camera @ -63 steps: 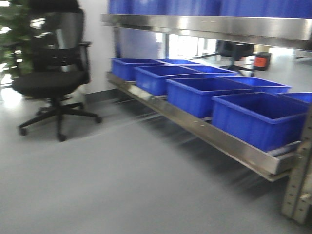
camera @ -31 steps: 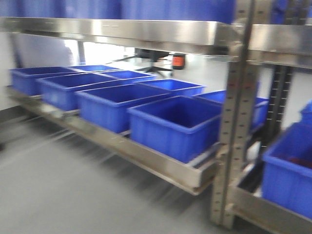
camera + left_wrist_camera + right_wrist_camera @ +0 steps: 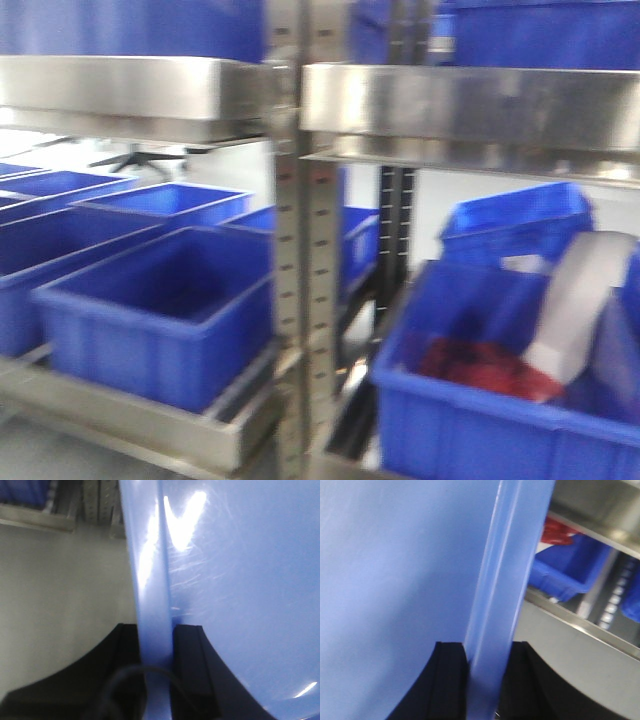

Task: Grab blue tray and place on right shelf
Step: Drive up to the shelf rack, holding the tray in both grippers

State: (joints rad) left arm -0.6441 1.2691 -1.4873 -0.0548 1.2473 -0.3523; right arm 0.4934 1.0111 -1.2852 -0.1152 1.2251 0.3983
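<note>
Steel racking fills your front view, all of it blurred. A perforated upright (image 3: 305, 250) stands mid-frame, and the right shelf (image 3: 470, 105) shows its wide shiny lip at upper right. Deep dark-blue bins (image 3: 160, 310) sit in a row at lower left. At lower right, another bin (image 3: 480, 430) holds something red (image 3: 480, 365) and a pale curved strip (image 3: 575, 300).

On your left wrist view, the blue tray (image 3: 240, 580) fills the right half of the frame. Its rim runs top to bottom, and your left jaws are clamped on that rim at bottom centre. Grey floor (image 3: 60, 590) lies at left.

On your right wrist view, the tray covers the left of the frame, and your right jaws are pinched onto its rim at the bottom. A dark-blue bin with red contents (image 3: 565, 565) sits on the rack at upper right.
</note>
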